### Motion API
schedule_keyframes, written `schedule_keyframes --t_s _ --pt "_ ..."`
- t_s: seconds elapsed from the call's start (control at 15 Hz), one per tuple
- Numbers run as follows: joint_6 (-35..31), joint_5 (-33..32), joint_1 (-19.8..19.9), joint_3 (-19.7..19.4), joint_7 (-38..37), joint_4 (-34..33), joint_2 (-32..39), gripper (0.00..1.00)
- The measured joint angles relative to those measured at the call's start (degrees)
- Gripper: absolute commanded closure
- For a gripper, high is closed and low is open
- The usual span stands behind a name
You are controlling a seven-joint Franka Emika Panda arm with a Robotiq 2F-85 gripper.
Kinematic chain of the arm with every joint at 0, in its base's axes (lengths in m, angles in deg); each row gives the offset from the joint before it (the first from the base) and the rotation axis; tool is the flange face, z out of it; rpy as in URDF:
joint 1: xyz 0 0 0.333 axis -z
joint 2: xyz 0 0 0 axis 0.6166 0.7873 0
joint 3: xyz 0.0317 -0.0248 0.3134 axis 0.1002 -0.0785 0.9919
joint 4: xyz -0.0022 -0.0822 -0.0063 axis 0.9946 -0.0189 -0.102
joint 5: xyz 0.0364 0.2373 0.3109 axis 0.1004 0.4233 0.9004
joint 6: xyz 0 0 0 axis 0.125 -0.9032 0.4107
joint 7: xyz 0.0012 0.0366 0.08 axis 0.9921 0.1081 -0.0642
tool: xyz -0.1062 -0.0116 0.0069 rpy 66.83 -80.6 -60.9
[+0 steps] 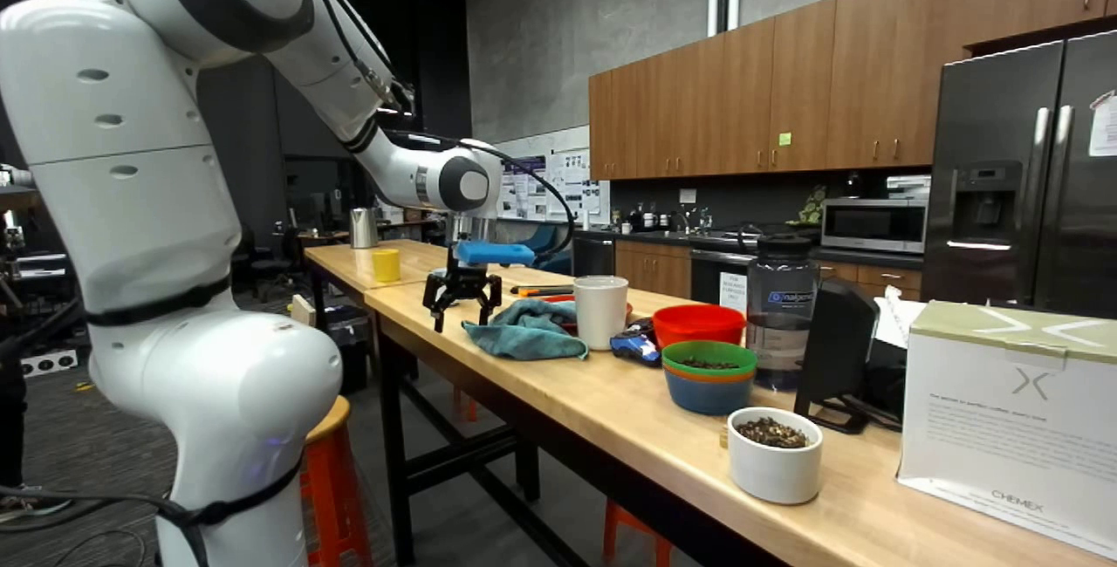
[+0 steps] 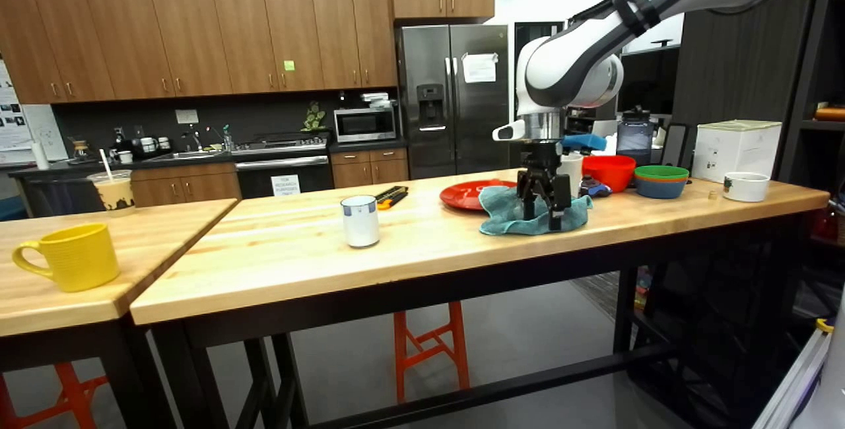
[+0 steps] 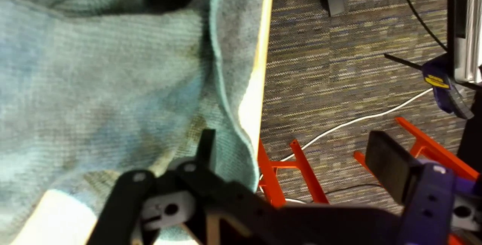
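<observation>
Where the teal woven-fabric cloth (image 1: 526, 338) lies: crumpled in folds at the pale wooden counter's (image 2: 290, 261) edge.
Round red plate (image 2: 465, 197), tall white cup (image 1: 601, 312): farther in from that edge.
Black two-fingered claw (image 1: 462, 321): spread across that edge, one finger over the cloth.
Hem: roughly along that edge; long axis unclear.

Teal cloth (image 1: 528, 336), black tool (image 1: 461, 321), red plate (image 2: 470, 195), yellow mug (image 2: 80, 259), blue-patterned white cup (image 2: 361, 224), red bowl (image 2: 612, 177), green bowl (image 2: 662, 175), blue bowl (image 2: 660, 189), pale wood-grained tabletop (image 2: 284, 247), streaked brown-grey carpet (image 3: 305, 71)
</observation>
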Motion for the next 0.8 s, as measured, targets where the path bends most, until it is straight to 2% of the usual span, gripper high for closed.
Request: schedule_keyframes --t_s 0.47,0.8 --pt "-8.0 0.0 -0.1 0.8 -4.5 2.5 -1.1 0.00" --pt "-10.2 0.0 -0.3 0.8 -4.8 3.5 -1.9 0.00"
